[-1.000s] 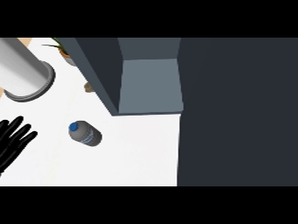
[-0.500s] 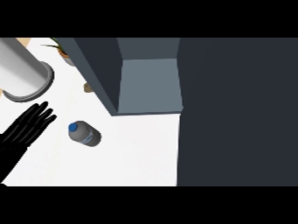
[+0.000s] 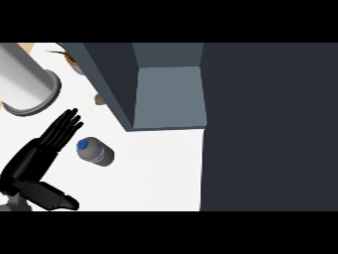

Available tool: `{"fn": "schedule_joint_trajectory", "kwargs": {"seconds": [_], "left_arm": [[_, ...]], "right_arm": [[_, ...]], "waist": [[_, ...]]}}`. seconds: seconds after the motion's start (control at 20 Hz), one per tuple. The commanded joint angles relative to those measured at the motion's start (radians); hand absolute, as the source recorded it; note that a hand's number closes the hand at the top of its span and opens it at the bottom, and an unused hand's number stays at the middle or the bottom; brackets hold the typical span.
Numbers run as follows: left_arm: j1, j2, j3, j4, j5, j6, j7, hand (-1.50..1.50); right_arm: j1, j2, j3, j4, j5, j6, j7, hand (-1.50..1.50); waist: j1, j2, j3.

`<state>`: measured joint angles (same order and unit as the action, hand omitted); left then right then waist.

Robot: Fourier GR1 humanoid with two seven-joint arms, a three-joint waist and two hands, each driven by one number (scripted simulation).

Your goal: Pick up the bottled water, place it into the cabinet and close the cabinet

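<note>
1. head view: the left hand (image 3: 36,159) comes in from the lower left, fingers (image 3: 65,125) straight and together, thumb (image 3: 56,199) held out low; it is open and holds nothing.
2. over the last second it has swung up from the left edge and in toward the middle, so its fingers now run alongside the bottle (image 3: 95,152).
3. the bottle has not shifted; it sits on the white counter (image 3: 157,178), blue cap nearest the fingers, just beside the hand. i cannot tell whether they touch.
4. my reading: the reach is nearly done and the grasp not begun. the fingers would need to curl round the bottle next.
5. the cabinet (image 3: 168,96) is up and right of the bottle, near but apart, its grey recess open toward the counter. nothing is inside that shows.
6. farther out, the top left holds a pale cylinder (image 3: 16,74), a plant (image 3: 72,54) behind it, and a small brown thing (image 3: 98,99) against the cabinet's side.
7. count: one hand in view, one bottle, one cabinet, one cylinder, one plant, one brown thing. the right hand shows nowhere.
</note>
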<state>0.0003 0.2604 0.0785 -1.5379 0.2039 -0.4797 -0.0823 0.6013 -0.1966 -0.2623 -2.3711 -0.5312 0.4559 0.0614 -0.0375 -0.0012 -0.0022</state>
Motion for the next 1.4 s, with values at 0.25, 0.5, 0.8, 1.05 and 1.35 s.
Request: {"fn": "schedule_joint_trajectory", "kwargs": {"seconds": [0.25, 0.5, 0.8, 1.05, 1.35], "left_arm": [[-0.118, -0.007, 0.002, 0.327, -0.115, -0.007, -0.159, -1.5], [-0.162, -0.044, -0.016, 0.477, -0.175, 0.017, -0.254, -1.5], [-0.239, -0.021, 0.014, 0.684, -0.236, 0.046, -0.405, -1.5], [-0.289, -0.052, 0.04, 0.835, -0.224, 0.04, -0.474, -1.5], [-0.329, -0.043, 0.028, 0.959, -0.211, -0.115, -0.565, -1.5]], "right_arm": [[0.08, -0.013, -0.042, -0.166, -0.198, -0.011, 0.042, -1.5], [0.152, -0.005, -0.039, -0.175, -0.2, 0.046, -0.008, -1.5], [0.154, -0.045, -0.052, -0.179, -0.243, 0.016, 0.017, -1.5], [0.157, -0.072, -0.088, -0.167, -0.287, 0.017, -0.014, -1.5], [0.184, -0.074, -0.07, -0.203, -0.25, -0.002, -0.012, -1.5]], "waist": [[0.009, 0.002, 0.0], [-0.002, 0.001, 0.0], [0.002, 0.004, -0.001], [-0.004, 0.005, -0.002], [-0.002, 0.005, -0.002]]}}
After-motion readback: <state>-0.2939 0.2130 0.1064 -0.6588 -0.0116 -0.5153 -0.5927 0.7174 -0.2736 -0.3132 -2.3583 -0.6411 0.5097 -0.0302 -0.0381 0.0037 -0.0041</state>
